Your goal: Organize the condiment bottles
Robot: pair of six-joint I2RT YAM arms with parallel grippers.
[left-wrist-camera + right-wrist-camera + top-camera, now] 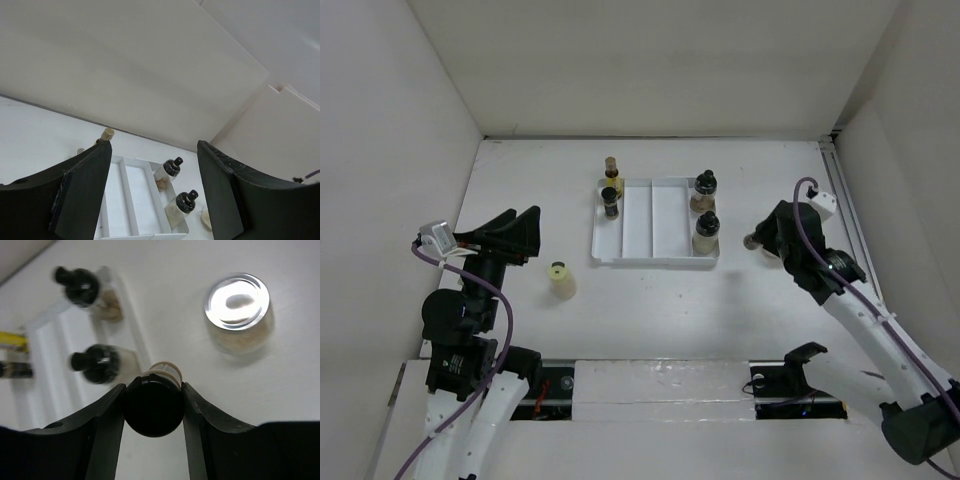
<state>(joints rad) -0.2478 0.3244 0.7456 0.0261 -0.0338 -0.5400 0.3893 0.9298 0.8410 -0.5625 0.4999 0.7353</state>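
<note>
Carrying step in hand above the table (670, 320), at three o'clock of the white tray (655, 262): right pincer (152, 386) clenched on the black cap of a small condiment bottle (152, 412), pale at the neck. Left pincer (153, 145) released, empty. Calls next for carriage toward nine o'clock into a free compartment.

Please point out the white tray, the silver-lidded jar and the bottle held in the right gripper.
white tray (666, 222): top view, a bare middle compartment.
silver-lidded jar (237, 295): right wrist view, centre of lid.
black-capped bottle (152, 407): right wrist view, top of cap.
</note>
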